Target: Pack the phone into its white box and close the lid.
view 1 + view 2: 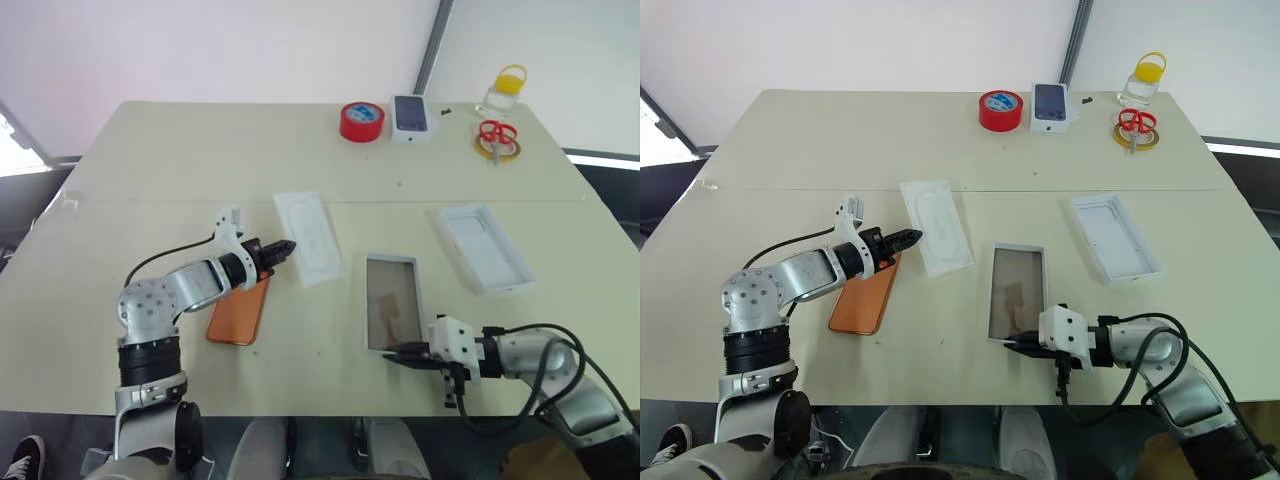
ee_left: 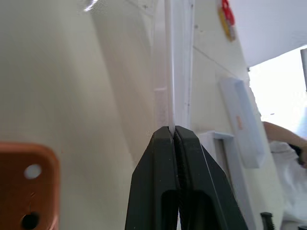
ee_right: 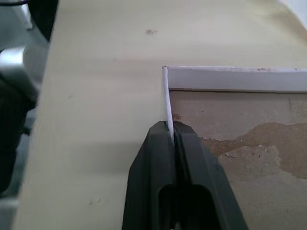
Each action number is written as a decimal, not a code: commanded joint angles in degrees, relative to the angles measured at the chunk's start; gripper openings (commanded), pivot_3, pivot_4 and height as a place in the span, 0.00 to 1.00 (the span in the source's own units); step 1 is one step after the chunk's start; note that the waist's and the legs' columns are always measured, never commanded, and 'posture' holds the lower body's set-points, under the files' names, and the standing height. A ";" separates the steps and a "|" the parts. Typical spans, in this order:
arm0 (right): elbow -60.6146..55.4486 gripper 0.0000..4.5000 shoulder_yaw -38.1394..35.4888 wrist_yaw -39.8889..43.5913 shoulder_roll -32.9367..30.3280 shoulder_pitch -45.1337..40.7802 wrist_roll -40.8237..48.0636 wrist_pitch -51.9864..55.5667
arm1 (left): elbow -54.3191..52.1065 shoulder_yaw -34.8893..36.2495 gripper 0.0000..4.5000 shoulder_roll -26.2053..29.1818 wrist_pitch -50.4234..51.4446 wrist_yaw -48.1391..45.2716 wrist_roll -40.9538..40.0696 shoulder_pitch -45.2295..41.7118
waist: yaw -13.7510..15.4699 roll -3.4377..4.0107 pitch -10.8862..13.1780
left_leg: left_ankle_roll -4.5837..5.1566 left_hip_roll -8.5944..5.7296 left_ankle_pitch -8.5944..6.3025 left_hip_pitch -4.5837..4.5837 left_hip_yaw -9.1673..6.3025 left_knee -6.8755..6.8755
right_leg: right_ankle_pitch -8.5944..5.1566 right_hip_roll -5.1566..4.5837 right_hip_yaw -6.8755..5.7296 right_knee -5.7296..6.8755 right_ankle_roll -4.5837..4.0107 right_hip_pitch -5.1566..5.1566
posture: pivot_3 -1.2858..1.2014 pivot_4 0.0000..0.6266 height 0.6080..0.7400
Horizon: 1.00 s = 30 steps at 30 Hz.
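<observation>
Your left gripper [image 1: 287, 246] is pinched shut on the left edge of the thin white card [image 1: 309, 236], which lies flat on the table [image 1: 150, 170] just right of the phone [image 1: 240, 311]. The phone rests camera side up on the near left of the table, partly under your left forearm, well apart from the white box [image 1: 392, 302].

Your right gripper [image 3: 172, 128] is clamped on the near wall of the white box, close to its near left corner, one finger inside and one outside. The box sits open at near centre, its glossy brownish floor bare. The lid [image 1: 483, 247] lies to the right and a little farther off, recess upward.

Expect the phone to be the heavy, stiff piece here: slick glass and metal, easy to slip from two narrow fingers. Take it across its short width by the long edges, near the middle and away from the raised lenses. The box and lid look light and thin-walled, so they will likely slide or flex under a push; your hold on the wall should steady the box while the phone goes in.
</observation>
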 commanded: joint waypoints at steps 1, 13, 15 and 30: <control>2.99 0.01 1.13 -0.46 1.78 -5.08 -2.21 -3.25 | -1.06 1.54 0.00 0.68 -1.54 -2.27 -2.79 -4.55 | 0.05 -0.11 0.06 | -0.01 0.01 0.01 0.00 -0.01 0.00 | 0.00 0.01 0.00 0.02 0.00 0.00 | 0.52 0.24 1.00; 14.90 0.15 6.00 4.48 7.62 -19.42 -2.54 -6.33 | 1.01 -2.35 0.00 4.13 5.92 -5.02 -13.11 -6.67 | -0.01 -0.15 0.12 | -0.24 -0.01 0.14 -0.05 -0.03 -0.04 | 0.12 0.01 0.00 0.00 0.22 -0.05 | 0.52 0.24 1.00; 12.22 0.33 5.27 6.10 7.02 -18.42 -0.17 -5.58 | 1.55 -3.73 0.00 4.75 5.59 -7.12 -12.03 -6.27 | 0.09 -0.15 0.12 | -0.49 -0.02 0.28 -0.05 -0.04 -0.05 | 0.12 0.01 0.00 -0.01 0.21 -0.04 | 0.52 0.24 1.00; 14.39 0.55 -12.25 2.07 -0.92 -11.14 5.64 -5.86 | 10.58 -13.22 0.00 4.83 -1.99 -25.26 6.62 -6.62 | 0.06 -0.16 0.13 | -0.20 -0.04 0.12 0.00 -0.01 -0.04 | 0.02 -0.02 0.01 0.02 -0.01 0.01 | 0.52 0.24 1.00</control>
